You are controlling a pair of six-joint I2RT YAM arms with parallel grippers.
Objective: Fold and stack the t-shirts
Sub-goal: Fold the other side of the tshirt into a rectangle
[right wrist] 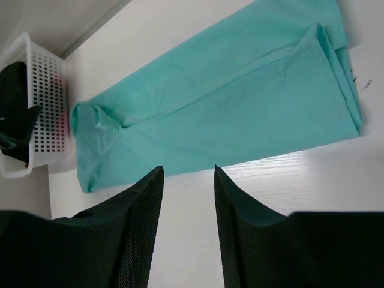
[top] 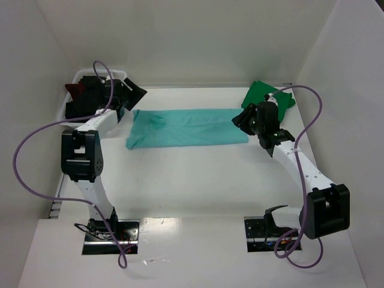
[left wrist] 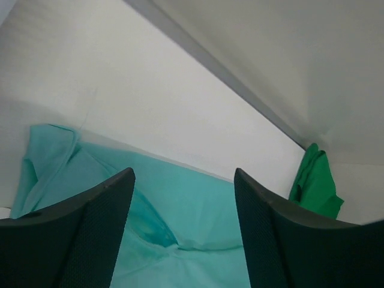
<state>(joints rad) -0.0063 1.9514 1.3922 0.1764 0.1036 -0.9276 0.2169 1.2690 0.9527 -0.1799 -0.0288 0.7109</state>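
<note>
Teal t-shirt [top: 187, 127]: spread flat as a long folded strip across the far middle of the bench, lengthwise from left to right; a crumpled sleeve at the left end (clearest in the right wrist view) [right wrist: 228, 102], a neater layered edge at the right end.
Green t-shirt [top: 264, 93]: bunched in the far right corner, just beyond the right end of the teal t-shirt; seen past the teal cloth in the left wrist view [left wrist: 315, 183].
Left hand [top: 127, 97]: over the left end of the teal t-shirt, fingers wide apart with nothing between them [left wrist: 183, 174]; held clear above the cloth, not touching it.
Right hand [top: 241, 117]: at the right end of the teal strip, fingers apart with a narrower gap and nothing gripped [right wrist: 188, 169]; bare bench under the fingertips, teal cloth just beyond.
Lattice basket [right wrist: 45, 102]: white plastic, in the far left corner, beside the left end of the teal t-shirt.
Basket contents: black cloth [right wrist: 15, 123] and dark red cloth [top: 73, 90], both heaped.
Bench [top: 192, 180]: white, glossy toward the near edge.
</note>
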